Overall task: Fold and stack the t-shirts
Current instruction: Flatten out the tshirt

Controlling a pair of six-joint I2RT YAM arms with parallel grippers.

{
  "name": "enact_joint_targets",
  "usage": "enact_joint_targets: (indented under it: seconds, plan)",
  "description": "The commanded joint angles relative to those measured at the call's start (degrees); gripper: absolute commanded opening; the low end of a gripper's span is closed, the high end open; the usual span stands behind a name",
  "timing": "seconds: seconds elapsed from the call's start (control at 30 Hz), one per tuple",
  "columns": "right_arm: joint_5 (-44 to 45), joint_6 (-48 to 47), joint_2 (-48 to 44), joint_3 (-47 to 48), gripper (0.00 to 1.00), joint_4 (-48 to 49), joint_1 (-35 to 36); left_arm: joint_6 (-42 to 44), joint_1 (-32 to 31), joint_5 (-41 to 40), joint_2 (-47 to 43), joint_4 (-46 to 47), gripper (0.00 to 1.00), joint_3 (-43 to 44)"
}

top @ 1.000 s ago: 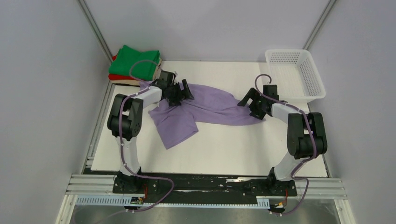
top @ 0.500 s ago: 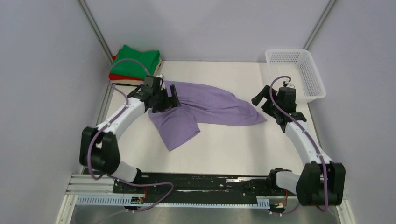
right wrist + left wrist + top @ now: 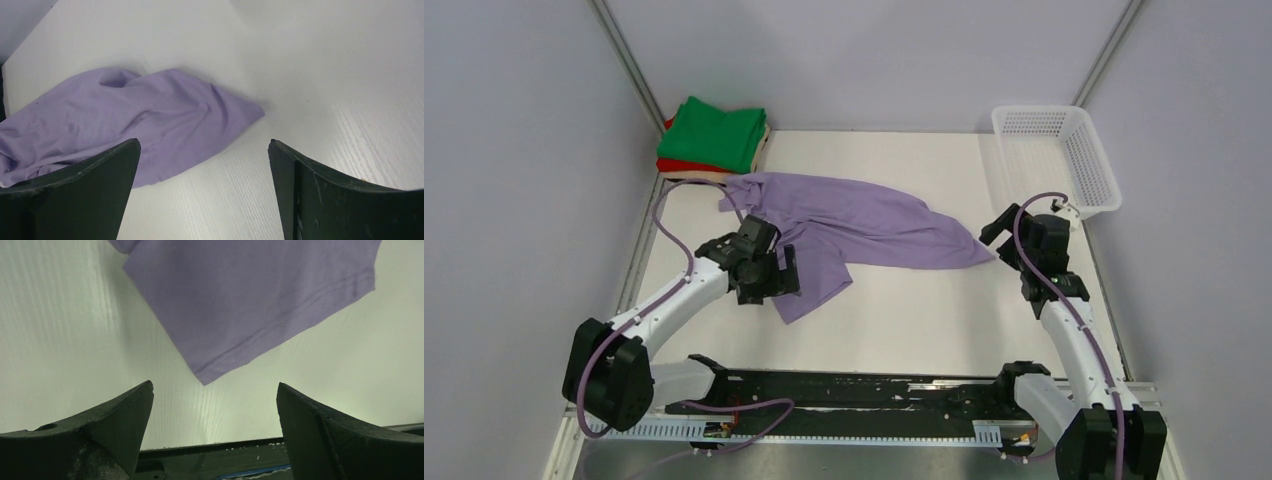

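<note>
Left claw [image 3: 214,385] and right claw [image 3: 204,142] gape empty; from above, the left one hides part of the lavender shirt [image 3: 864,225].

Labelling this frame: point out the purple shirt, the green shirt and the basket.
purple shirt [image 3: 864,225], top view, middle of cloth.
green shirt [image 3: 719,133], top view, its top face.
basket [image 3: 1092,160], top view, right wall.

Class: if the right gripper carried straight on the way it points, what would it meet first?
Probably the crumpled end of the lavender t-shirt, which lies just ahead of the right gripper. It tilts downward, so the white table might come first; depth is unclear.
</note>
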Motion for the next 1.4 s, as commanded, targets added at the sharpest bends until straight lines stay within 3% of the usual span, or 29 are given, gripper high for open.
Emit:
enact_joint_targets:
  seconds: [0.0, 0.2, 0.4, 0.63, 0.87, 1.0, 1.07, 1.13, 1.17, 1.23, 1.37]
  plan:
    - [1.33, 0.32, -0.26, 0.38, 1.0, 1.21, -0.51, -3.69, -4.26, -0.43, 3.97, 3.57, 0.99, -0.6]
    - [0.68, -0.4, 0.93, 0.38, 1.0, 1.23, -0.64, -2.39, -6.48, -0.33, 13.45, 9.61, 0.88, -1.37]
    - [1.28, -0.67, 1.53, 0.29, 1.0, 1.23, -0.59, -1.03, -6.58, -0.5, 16.93, 10.04, 0.76, -1.27]
    - [2.18, -0.68, 1.98, 0.22, 1.0, 1.24, -0.57, -1.37, -8.56, -7.52, 17.79, 1.17, 0.74, 0.19]
    - [2.54, -0.67, 2.9, 0.29, 1.0, 1.27, -0.58, -3.59, -12.92, -9.76, 20.79, 0.0, 0.7, 0.52]
    - [3.11, -0.65, 3.08, 0.38, 1.0, 1.32, -0.59, -4.66, -13.51, -9.06, 23.37, 2.63, 0.59, 0.64]
    - [3.79, -0.19, 2.92, 0.22, 1.0, 1.23, -0.61, -5.1, -13.62, -8.48, 24.12, 3.89, 0.47, 0.36]
    - [4.87, 0.44, 2.75, 0.2, 1.0, 0.88, -0.7, -5.64, -13.63, -8.8, 24.48, 4.41, 0.3, 0.1]
    - [5.39, 0.73, 2.81, 0.32, 1.0, 0.54, -0.8, -5.84, -13.63, -9.27, 24.45, 4.28, 0.15, 0.11]
    - [6.23, 1.28, 3.18, 0.65, 1.0, -0.26, -1.14, -6.89, -13.63, -11.54, 23.54, 3.23, 0.0, 0.21]
    - [8.32, 2.79, 4.95, 1.93, 1.0, -3.41, -1.97, -8.37, -13.55, -17.35, 18.8, 2.85, 0.0, -0.82]
